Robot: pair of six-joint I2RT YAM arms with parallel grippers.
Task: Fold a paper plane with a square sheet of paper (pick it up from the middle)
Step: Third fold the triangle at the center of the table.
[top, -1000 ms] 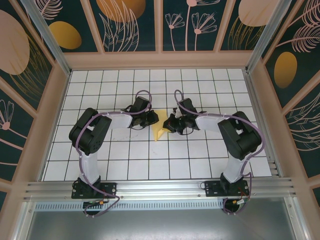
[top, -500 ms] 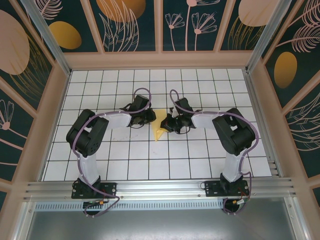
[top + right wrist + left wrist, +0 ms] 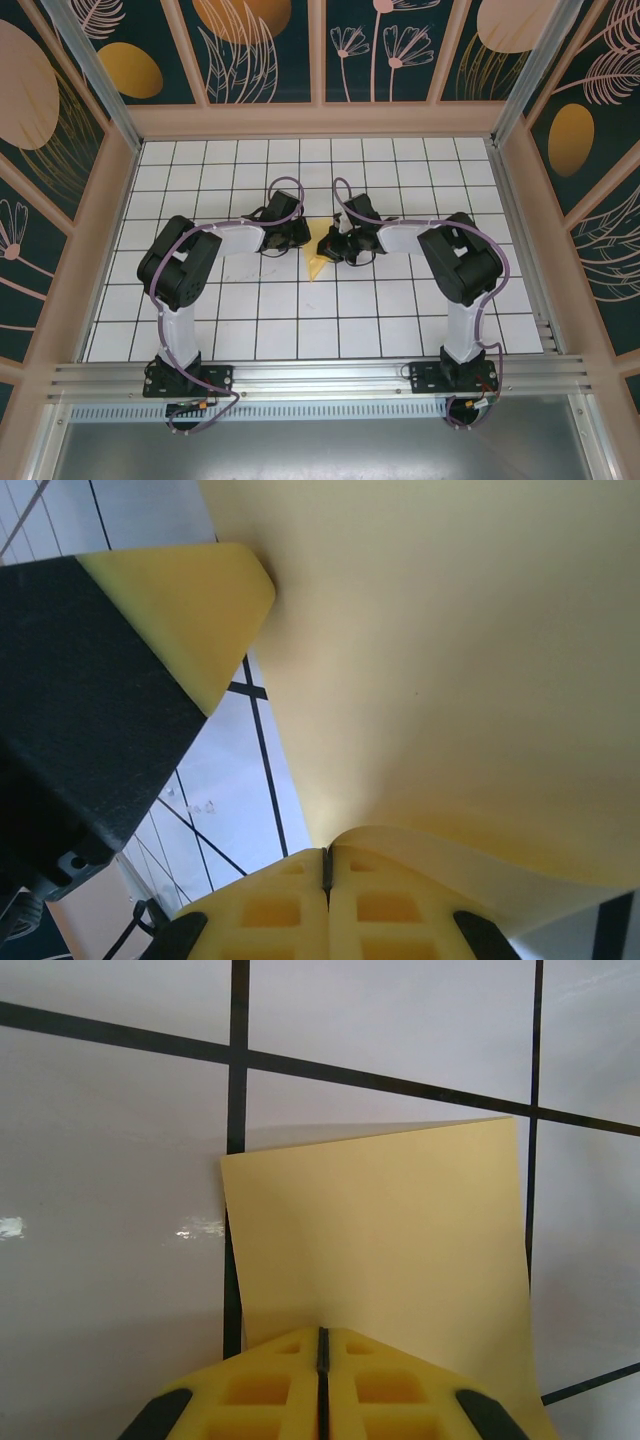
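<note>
I'm pinching the square sheet of paper (image 3: 385,1230) midway between the counter's (image 3: 300,330) left and right edges. My left tool (image 3: 322,1345) is clamping one edge and my right tool (image 3: 327,865) a curled-over flap close beside it (both jaws fully together), probably ready for creasing.

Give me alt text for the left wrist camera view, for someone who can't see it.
The left gripper, yellow and shut at the bottom of the frame, pinches the near edge of the pale-yellow paper. The paper stretches away from it over a white table marked with black grid lines.
</note>
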